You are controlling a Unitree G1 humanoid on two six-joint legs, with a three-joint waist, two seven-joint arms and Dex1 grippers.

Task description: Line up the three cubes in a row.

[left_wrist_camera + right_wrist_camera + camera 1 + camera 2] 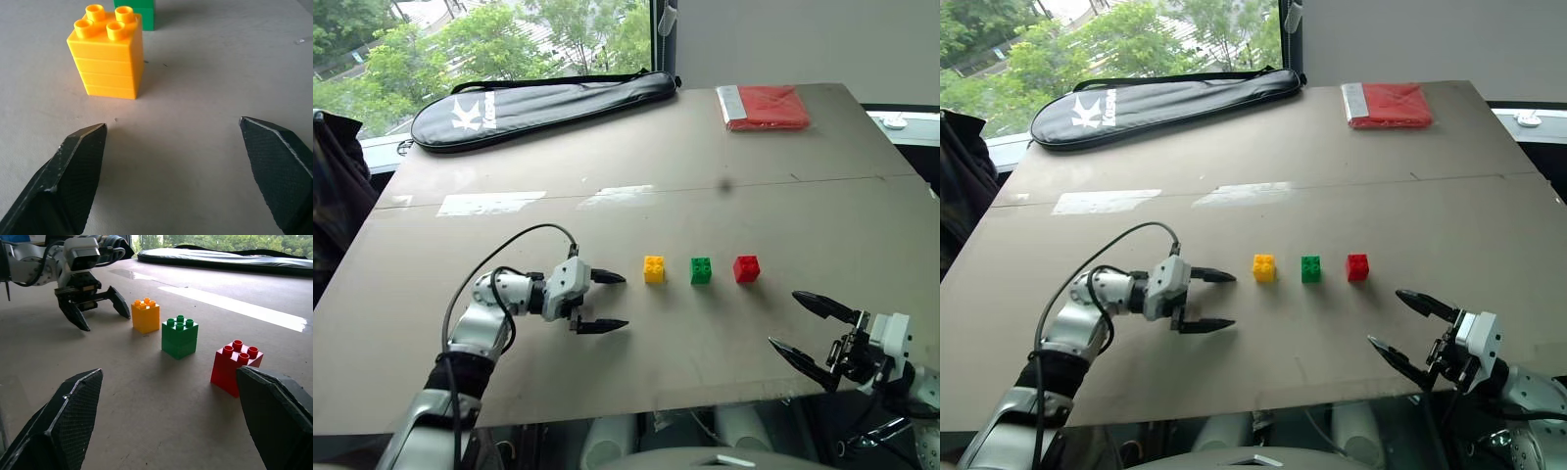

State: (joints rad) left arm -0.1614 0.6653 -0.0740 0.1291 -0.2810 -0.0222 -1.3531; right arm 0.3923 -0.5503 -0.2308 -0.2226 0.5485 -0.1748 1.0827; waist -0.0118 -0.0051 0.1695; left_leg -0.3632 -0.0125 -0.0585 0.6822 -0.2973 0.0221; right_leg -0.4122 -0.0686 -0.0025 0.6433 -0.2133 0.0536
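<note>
Three studded cubes stand in a row near the middle of the brown table: yellow (654,268), green (701,269) and red (746,268), with small gaps between them. My left gripper (611,301) is open just left of the yellow cube (107,51), not touching it, with nothing between its fingers. The right gripper (809,333) hangs open near the table's front right edge, a short way in front of the red cube (234,366). In the right wrist view the left gripper (100,308) stands beside the yellow cube (145,316), with the green cube (179,337) between yellow and red.
A long black racket bag (543,106) lies across the far left of the table. A flat red packet (764,107) sits at the far right corner. White tape strips (489,203) mark the table's middle seam. The table's front edge (705,399) runs close to both arms.
</note>
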